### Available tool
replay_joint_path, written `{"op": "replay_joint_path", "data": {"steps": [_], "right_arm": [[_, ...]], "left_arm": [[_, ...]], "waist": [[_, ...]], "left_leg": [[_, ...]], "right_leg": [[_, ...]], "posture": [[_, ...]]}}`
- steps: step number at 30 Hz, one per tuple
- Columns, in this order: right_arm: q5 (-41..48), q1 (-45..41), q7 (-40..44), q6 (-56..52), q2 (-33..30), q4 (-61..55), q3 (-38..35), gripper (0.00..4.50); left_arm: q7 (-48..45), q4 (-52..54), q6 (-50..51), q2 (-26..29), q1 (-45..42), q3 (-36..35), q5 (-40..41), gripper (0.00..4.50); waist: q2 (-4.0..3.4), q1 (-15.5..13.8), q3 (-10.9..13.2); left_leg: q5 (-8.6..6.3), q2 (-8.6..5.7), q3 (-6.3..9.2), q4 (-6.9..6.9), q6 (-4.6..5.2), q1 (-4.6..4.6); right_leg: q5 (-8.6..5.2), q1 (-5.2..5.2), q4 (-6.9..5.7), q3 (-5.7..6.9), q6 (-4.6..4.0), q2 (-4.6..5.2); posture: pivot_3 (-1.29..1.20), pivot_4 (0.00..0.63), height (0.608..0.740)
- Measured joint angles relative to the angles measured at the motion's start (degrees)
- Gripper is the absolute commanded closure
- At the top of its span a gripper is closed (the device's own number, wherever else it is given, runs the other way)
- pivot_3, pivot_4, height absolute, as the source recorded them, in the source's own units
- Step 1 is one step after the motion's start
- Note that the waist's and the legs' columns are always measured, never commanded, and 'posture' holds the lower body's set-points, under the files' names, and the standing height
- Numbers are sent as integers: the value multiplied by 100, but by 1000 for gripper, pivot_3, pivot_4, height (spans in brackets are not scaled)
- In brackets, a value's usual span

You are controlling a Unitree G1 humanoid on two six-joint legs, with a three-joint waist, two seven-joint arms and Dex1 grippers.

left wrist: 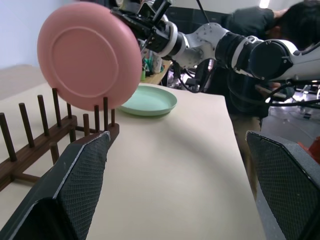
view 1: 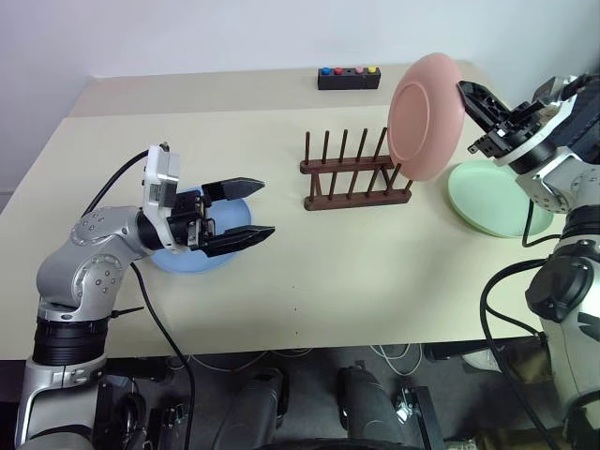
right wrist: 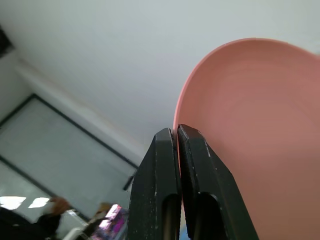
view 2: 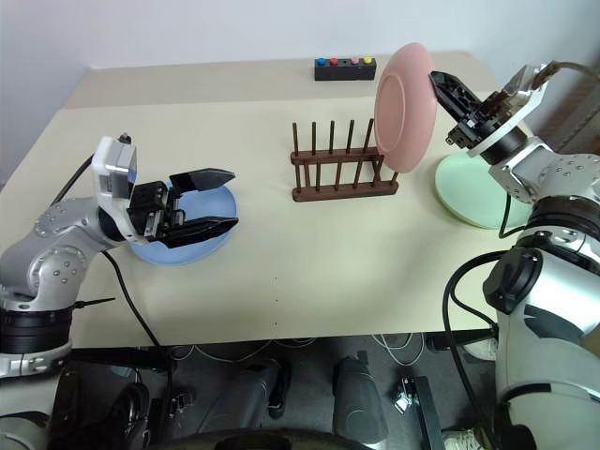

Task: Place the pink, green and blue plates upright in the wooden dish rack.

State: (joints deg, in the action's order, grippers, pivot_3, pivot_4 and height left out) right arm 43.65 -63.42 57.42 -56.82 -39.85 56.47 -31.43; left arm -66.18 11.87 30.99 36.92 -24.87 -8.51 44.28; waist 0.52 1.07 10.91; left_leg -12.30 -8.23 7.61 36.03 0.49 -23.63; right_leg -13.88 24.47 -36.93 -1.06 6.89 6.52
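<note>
My right gripper (view 1: 466, 91) is shut on the rim of the pink plate (view 1: 425, 115), which it holds upright in the air just above the right end of the wooden dish rack (view 1: 354, 172). The rack's pegs stand bare. A green plate (view 1: 492, 202) lies flat on the table to the right of the rack, under my right arm. On the left the blue plate (view 1: 225, 217) lies flat, and my left gripper (view 1: 255, 207) hovers open over its right edge, fingers pointing toward the rack.
A small black box with coloured buttons (view 1: 349, 77) sits at the far edge of the table behind the rack. A person (left wrist: 260, 20) shows beyond the table in the left wrist view. Bare tabletop (view 1: 375, 272) lies in front of the rack.
</note>
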Motion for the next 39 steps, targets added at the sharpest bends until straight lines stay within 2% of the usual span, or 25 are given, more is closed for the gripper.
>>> {"op": "replay_joint_path", "data": {"steps": [4,5,7,14,20,24,28,36,39], "right_arm": [[-254,21,-44,470,93,118,144,4415],[-277,21,-36,500,93,165,147,4163],[-297,23,55,481,92,218,178,3514],[-426,26,225,561,87,218,289,62],[-684,22,-43,1659,89,164,288,62],[-638,99,-77,2110,83,-290,150,62],[-700,523,-170,2536,-6,-848,76,62],[-2286,2767,616,3591,-1076,-2957,1883,62],[-2590,3008,700,3629,-1244,-3157,2211,62]], "left_arm": [[6,5,-2,15,0,1,-2,0],[10,6,-1,17,1,1,-2,0],[56,11,11,20,4,1,5,0],[271,183,18,8,165,-5,20,0],[250,174,6,23,158,-5,19,0],[217,173,1,22,156,-1,17,0],[194,128,-23,18,118,25,6,0],[137,77,-56,7,5,106,-7,0],[88,49,-62,-28,-27,148,-11,0]], "waist": [[0,-4,0],[0,-6,0],[0,-8,0],[0,-3,0],[0,-8,0],[0,-6,0],[0,-20,0],[-1,-23,-1],[-11,24,-4]], "left_leg": [[0,0,0,0,0,0],[0,0,0,0,0,0],[0,0,0,0,0,0],[0,0,0,0,0,0],[0,0,0,0,-1,0],[0,0,0,0,-1,0],[0,0,0,1,-1,0],[0,-1,-2,5,-1,1],[1,1,-16,3,-1,11]], "right_leg": [[0,0,0,0,0,0],[0,0,0,0,0,0],[0,0,0,0,0,0],[0,0,0,0,0,-1],[0,0,0,0,0,-1],[0,0,-1,0,0,-2],[0,-1,1,0,0,-1],[-1,0,-5,-1,1,0],[0,0,-9,-20,1,0]], "posture": [[0,150,740],[0,150,740],[0,150,740],[0,150,740],[0,150,740],[0,150,740],[0,150,740],[0,150,740],[0,150,740]]}}
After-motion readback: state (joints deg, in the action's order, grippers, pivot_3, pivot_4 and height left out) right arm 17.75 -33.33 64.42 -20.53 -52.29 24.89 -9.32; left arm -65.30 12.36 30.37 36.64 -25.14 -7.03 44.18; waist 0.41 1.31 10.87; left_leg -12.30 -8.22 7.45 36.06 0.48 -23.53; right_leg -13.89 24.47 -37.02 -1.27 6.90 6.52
